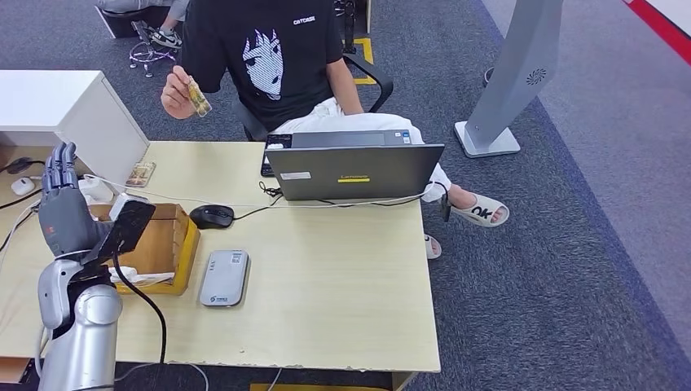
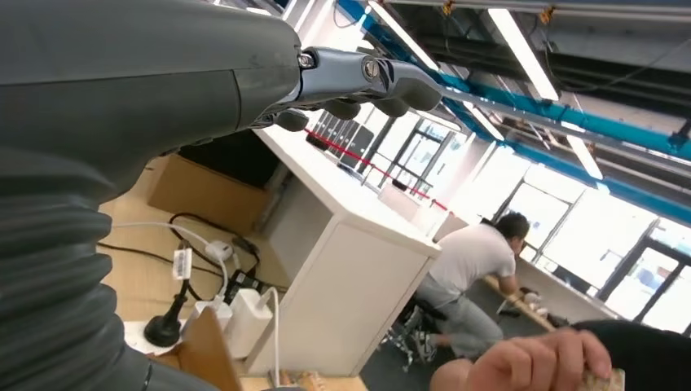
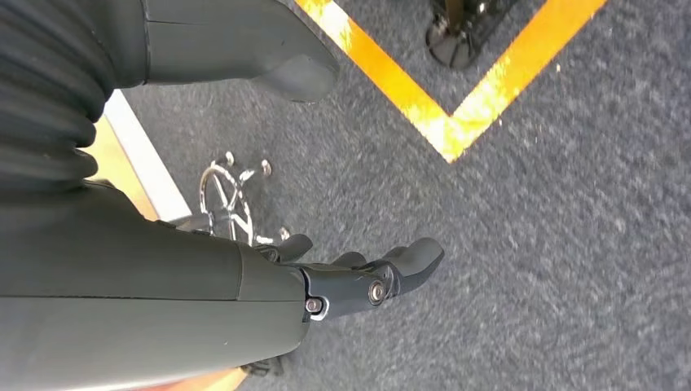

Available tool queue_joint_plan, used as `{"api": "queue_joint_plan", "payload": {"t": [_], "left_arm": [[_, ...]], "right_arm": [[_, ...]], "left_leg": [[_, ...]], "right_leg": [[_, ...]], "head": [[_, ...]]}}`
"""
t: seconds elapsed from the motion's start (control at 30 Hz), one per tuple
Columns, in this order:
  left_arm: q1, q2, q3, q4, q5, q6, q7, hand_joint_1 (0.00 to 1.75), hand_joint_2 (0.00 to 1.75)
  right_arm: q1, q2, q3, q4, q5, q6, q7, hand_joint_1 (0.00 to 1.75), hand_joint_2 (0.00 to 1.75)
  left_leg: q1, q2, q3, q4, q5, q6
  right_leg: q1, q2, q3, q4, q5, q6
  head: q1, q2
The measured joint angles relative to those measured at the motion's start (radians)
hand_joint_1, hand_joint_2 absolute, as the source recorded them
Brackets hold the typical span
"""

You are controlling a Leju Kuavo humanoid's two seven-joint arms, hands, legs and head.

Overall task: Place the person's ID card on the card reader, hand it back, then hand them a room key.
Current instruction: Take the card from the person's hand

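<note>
Grey and empty, fingers spread, the left hand (image 1: 62,195) is raised by the table's left edge while the person's hand (image 1: 176,90) holds the card (image 1: 196,97) beyond the far edge, the reader (image 1: 224,278) bare, every step undone; the right hand (image 3: 358,277) hangs empty.

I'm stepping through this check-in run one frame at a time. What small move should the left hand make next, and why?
Probably reach the left hand forward toward the card that the person's hand holds up across the table. The hand is raised and holds nothing, with fingers apart, and the card reader has no card on it.
</note>
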Motion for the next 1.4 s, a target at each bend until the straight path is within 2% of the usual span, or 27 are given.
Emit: {"api": "queue_joint_plan", "payload": {"t": [0.3,0.8,0.83,0.93,0.97,1.4], "left_arm": [[-0.011,0.039,-0.046,0.086,0.006,-0.001,0.000,0.00,1.75],[-0.015,0.049,-0.064,0.107,0.005,-0.003,0.013,0.00,1.75],[-0.015,0.049,-0.066,0.107,0.005,-0.003,0.013,0.35,1.75],[-0.015,0.049,-0.070,0.107,0.006,-0.005,0.013,1.66,1.75],[-0.015,0.049,-0.073,0.107,0.006,-0.008,0.012,1.75,1.75],[-0.016,0.049,-0.083,0.107,0.025,-0.023,-0.002,1.75,1.75]], "right_arm": [[0.002,-0.003,0.001,0.001,0.001,0.000,0.000,0.00,1.75],[0.002,-0.006,0.001,0.001,0.001,0.001,0.003,0.00,1.75],[0.002,-0.006,0.001,0.001,0.001,0.001,0.003,0.00,1.75],[0.002,-0.006,0.001,0.001,0.001,0.001,0.003,0.00,1.75],[0.002,-0.006,0.001,0.001,0.001,0.001,0.003,0.00,1.75],[0.001,-0.008,0.001,0.001,0.005,0.002,0.003,0.00,1.75]], "left_leg": [[0.000,-0.001,-0.002,0.000,-0.001,0.000],[0.001,-0.001,-0.002,0.000,0.000,0.000],[0.001,-0.001,-0.002,0.000,0.000,0.000],[0.001,-0.001,-0.002,0.000,0.000,0.000],[0.001,-0.001,-0.002,0.000,0.000,0.000],[0.001,-0.001,-0.002,0.000,0.000,0.000]], "right_leg": [[0.000,-0.001,-0.002,-0.001,-0.001,0.001],[0.000,0.000,-0.002,0.000,0.000,0.001],[0.000,0.000,-0.002,0.000,0.000,0.001],[0.000,-0.001,-0.002,0.000,0.000,0.001],[0.001,-0.001,-0.002,0.000,0.000,0.001],[0.001,0.000,-0.002,0.000,0.000,0.001]], "head": [[0.000,0.000],[0.000,0.000],[0.000,0.000],[0.000,0.000],[0.000,0.000],[0.000,0.000]]}}
